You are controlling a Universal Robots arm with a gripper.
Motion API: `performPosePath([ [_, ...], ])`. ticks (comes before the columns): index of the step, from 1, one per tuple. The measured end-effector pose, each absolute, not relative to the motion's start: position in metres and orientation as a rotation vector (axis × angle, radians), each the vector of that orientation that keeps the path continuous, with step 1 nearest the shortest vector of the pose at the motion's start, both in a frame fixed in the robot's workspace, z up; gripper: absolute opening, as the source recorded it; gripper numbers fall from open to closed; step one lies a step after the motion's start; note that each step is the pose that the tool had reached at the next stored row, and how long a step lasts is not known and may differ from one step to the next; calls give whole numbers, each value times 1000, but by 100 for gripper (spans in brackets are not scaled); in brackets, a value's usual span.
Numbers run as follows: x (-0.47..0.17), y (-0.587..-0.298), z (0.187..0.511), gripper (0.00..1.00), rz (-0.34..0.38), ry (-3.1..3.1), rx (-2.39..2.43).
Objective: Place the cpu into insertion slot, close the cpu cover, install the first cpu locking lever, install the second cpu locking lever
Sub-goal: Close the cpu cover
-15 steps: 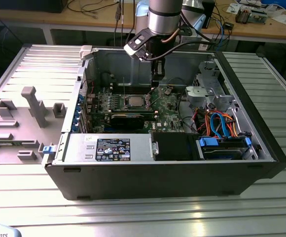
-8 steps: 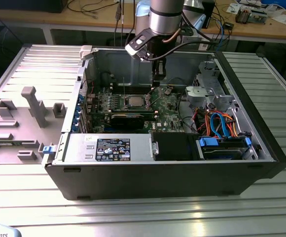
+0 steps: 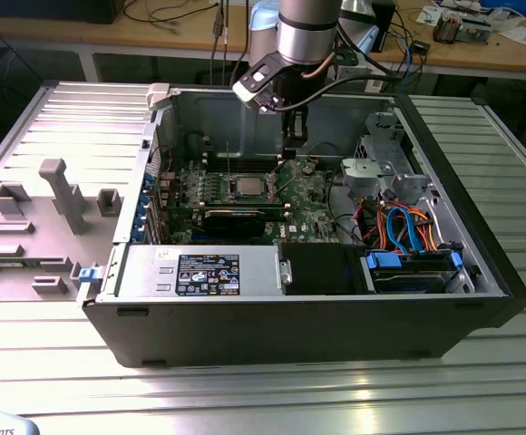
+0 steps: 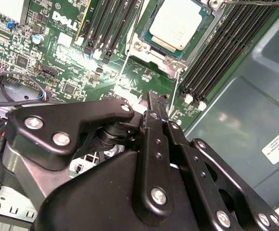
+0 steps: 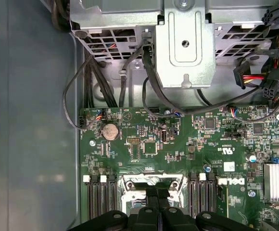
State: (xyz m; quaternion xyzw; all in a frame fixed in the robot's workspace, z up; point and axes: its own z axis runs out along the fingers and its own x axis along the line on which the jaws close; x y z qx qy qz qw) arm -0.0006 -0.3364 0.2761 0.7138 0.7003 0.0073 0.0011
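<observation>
The clenched, empty end effector (image 3: 295, 152) hung near the seated cpu (image 3: 248, 187), which lay toward the exterior view's left.

The cpu (image 4: 179, 21), a pale silver square, sits flat in the insertion slot (image 4: 146, 33) (on the green board), with the cpu cover (image 4: 155, 54) lying around it.

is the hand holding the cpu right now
No, the cpu lies seated in the insertion slot on the board, apart from the hand, whose tips have nothing between them.
</observation>
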Motion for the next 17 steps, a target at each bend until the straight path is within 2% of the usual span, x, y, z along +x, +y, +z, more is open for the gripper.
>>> performPosePath([
  [17, 3, -336, 276, 11, 23, 2198, 2241],
])
